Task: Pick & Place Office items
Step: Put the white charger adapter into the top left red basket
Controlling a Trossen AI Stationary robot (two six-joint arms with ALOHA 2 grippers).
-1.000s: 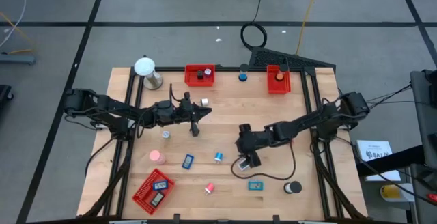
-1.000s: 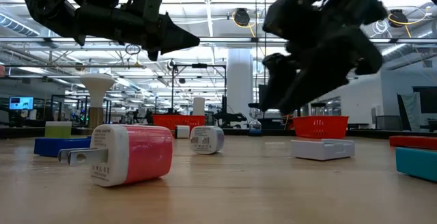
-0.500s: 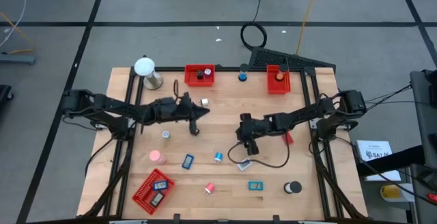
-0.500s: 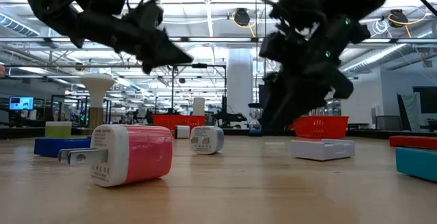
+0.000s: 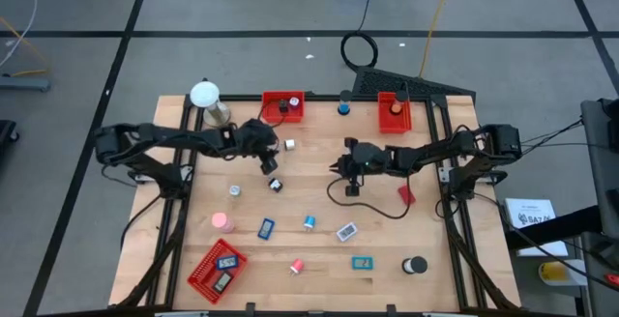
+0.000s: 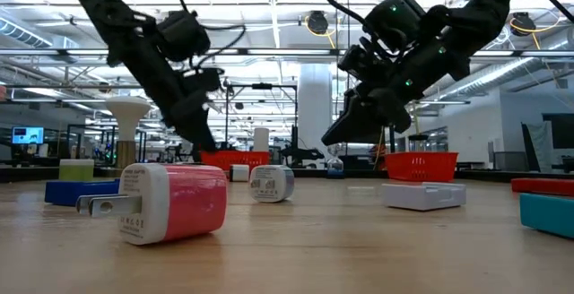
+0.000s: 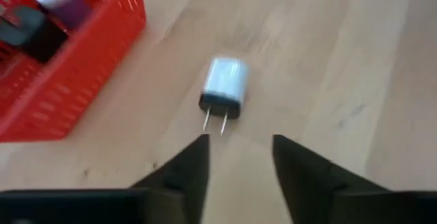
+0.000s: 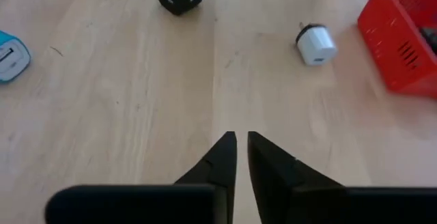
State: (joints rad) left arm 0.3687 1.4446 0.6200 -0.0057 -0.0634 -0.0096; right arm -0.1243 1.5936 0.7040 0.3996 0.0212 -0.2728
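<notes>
Moved since a second ago: both arms swung toward the far side of the table; the left gripper (image 5: pixel 268 155) now sits just beside the back red tray (image 5: pixel 282 105), and a black-and-white plug (image 5: pixel 275 184) lies on the wood where that gripper hung before.
Left gripper: fingers (image 7: pixel 194 166) spread apart with nothing between them, pointing at a white plug (image 7: pixel 224 87) close to the back red tray's wall (image 7: pixel 75 67).
Right gripper (image 5: pixel 343 167): fingers (image 8: pixel 222 157) pressed nearly together, nothing between them; it is to the right of the back red tray, past the white plug (image 8: pixel 315 44).
Office items: scattered on the wood nearer the front than the back red tray — a pink charger (image 5: pixel 222 221), a blue piece (image 5: pixel 266 228), a blue charger (image 5: pixel 309 222), a white flat piece (image 5: pixel 345 231).
Front red tray (image 5: pixel 217 268): far from the back red tray, at the table's near left, with flat pieces inside.
</notes>
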